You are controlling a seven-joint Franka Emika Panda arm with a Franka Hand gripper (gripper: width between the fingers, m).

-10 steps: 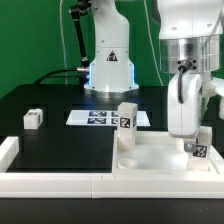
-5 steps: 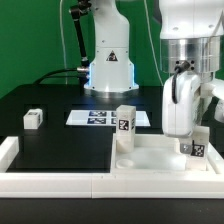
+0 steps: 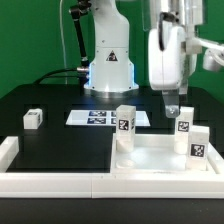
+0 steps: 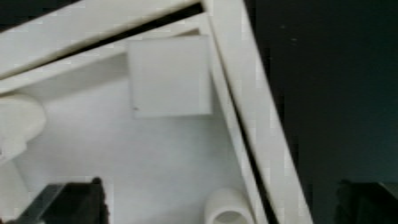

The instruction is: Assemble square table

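The white square tabletop (image 3: 150, 155) lies at the exterior view's front right, rim up. Three white tagged legs stand in it: one at its far left corner (image 3: 125, 122), one at the far right (image 3: 184, 126), one at the near right (image 3: 199, 150). A fourth leg (image 3: 33, 118) lies loose on the black table at the left. My gripper (image 3: 172, 109) hangs above the tabletop's far right part, open and empty, clear of the legs. In the wrist view my gripper (image 4: 217, 205) has its dark fingers (image 4: 71, 200) wide apart over the tabletop floor (image 4: 143, 160), with a leg (image 4: 175, 78) by the rim (image 4: 244, 130).
The marker board (image 3: 95, 118) lies flat behind the tabletop. A long white border rail (image 3: 50, 182) runs along the table's front and left edges. The robot base (image 3: 110, 60) stands at the back.
My gripper has risen from low beside the near right leg and moved toward the exterior view's left and back. The leg it was at stays standing in the tabletop.
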